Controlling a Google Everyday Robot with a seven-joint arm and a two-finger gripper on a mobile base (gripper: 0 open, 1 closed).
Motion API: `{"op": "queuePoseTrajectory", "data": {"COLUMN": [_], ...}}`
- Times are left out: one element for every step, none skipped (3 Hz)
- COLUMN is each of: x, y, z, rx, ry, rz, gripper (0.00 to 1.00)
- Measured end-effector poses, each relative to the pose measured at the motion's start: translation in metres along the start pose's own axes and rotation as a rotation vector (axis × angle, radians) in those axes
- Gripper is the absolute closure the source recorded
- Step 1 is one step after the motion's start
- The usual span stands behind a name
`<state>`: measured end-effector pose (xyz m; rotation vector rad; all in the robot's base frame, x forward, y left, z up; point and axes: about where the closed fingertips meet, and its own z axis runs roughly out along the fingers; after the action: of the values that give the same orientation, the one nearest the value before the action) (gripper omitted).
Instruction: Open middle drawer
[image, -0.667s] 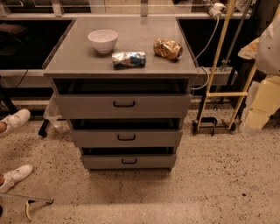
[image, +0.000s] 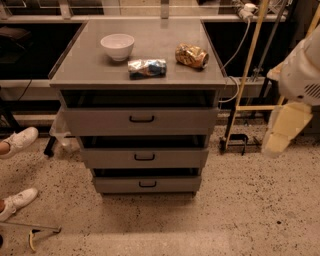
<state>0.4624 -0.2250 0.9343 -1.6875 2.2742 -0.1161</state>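
Grey metal middle drawer, flat-fronted with a small black bar handle, sits below the grey counter's front edge, apparently not pulled out. The cream-coloured gripper hangs beyond the counter's right edge, well apart from the handle; whether it is open or closed I cannot tell. Reaching, grasping and pulling all seem left to do.

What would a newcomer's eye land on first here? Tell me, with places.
The grey cabinet fills the centre, with three handled drawer fronts stacked down its face and the middle drawer between the other two. On its top sit a white bowl, a blue-and-silver can and a golden crumpled can. The pincer hangs at the right edge, well away from the handles.
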Motion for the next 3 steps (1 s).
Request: {"op": "queuePoseTrajectory", "data": {"x": [0.032,0.055,0.059], "y": [-0.012,-0.027,-0.045], "z": [0.125,0.236,0.324], "rx": [-0.052,-0.064,-0.04], "ry": [0.07,0.079,0.089], "rz": [0.087,0.19,0.246], "gripper": [0.0,0.0,0.0]}}
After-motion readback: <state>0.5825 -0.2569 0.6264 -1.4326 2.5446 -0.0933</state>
